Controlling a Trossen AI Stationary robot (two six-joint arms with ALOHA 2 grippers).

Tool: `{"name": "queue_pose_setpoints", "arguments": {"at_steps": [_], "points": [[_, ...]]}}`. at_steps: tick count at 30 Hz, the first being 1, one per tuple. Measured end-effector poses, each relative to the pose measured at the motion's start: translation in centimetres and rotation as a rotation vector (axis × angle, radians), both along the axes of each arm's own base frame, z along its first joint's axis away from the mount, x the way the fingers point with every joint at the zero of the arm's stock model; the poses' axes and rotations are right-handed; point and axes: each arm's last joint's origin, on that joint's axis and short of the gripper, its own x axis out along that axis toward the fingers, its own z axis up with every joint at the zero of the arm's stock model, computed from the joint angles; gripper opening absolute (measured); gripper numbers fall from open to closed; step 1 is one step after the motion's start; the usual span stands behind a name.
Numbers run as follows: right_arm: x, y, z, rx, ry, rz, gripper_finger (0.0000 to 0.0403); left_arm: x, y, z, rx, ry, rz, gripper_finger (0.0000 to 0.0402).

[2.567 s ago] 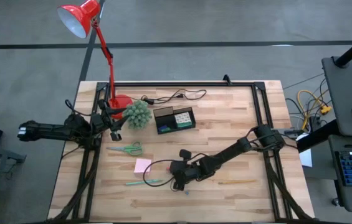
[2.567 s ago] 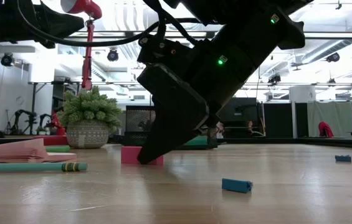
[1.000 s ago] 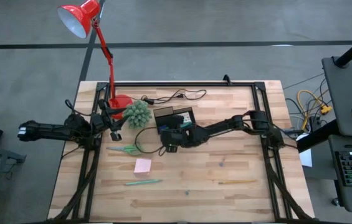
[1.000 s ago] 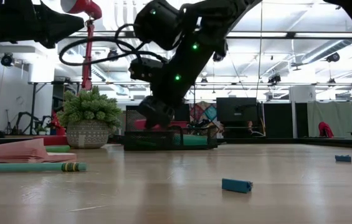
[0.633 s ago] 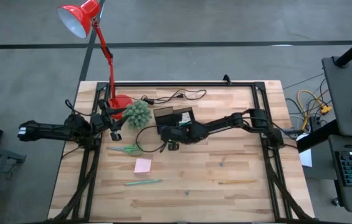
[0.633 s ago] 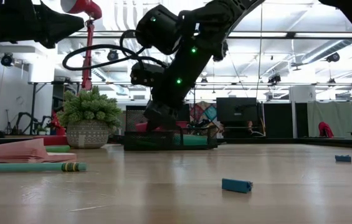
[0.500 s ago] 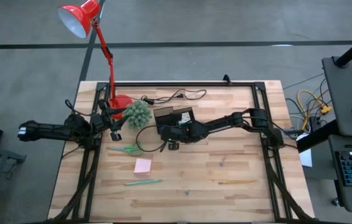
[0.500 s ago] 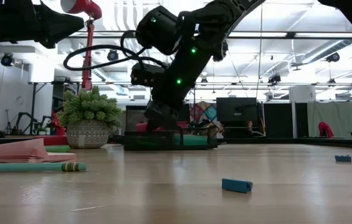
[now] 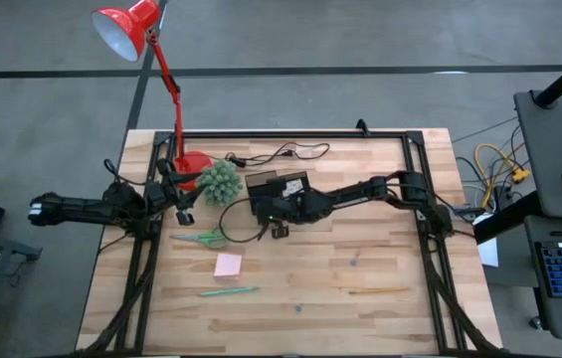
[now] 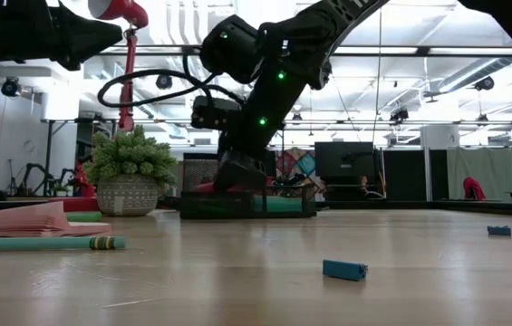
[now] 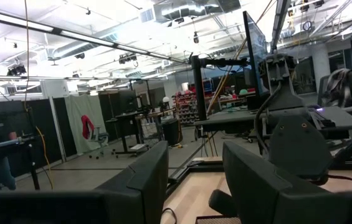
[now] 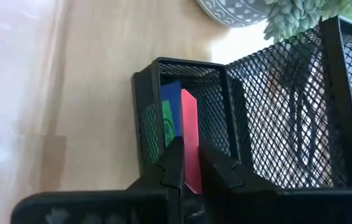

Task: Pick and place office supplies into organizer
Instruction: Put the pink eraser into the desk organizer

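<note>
The left gripper [image 9: 183, 206] waited with its fingers apart, well left of the organizer [image 9: 279, 190], beside the lamp base [image 9: 192, 164]. Scissors [image 9: 203, 239], a pink pad [image 9: 227, 265] and a green pen [image 9: 229, 291] lay on the table near the organizer's front left. The right gripper [image 12: 190, 167] hung over the organizer's left end compartment, clamped on a red eraser [image 12: 189, 134] lowered inside, beside green and blue pieces.

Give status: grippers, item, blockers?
Right gripper shut on red block, over organizer compartment. Left gripper open, parked at table's left edge. No blockers visible.
</note>
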Motion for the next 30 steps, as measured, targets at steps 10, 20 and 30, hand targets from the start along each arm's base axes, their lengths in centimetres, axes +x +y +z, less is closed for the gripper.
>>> {"name": "queue_pose_setpoints", "arguments": {"at_steps": [10, 20, 30], "points": [[0.0, -0.8, 0.0, -0.014, 0.009, 0.000, 0.0022, 0.0, 0.0, 0.0, 0.000, 0.000, 0.000, 0.0139], [0.0, -1.5, 0.1, -0.034, 0.001, -0.037, 0.0022, 0.0, 0.0, 0.0, 0.000, 0.000, 0.000, 0.0139], [0.0, -1.5, 0.1, -0.036, 0.000, -0.039, 0.0030, 0.0, 0.0, 0.0, 0.000, 0.000, 0.000, 0.0139]]}}
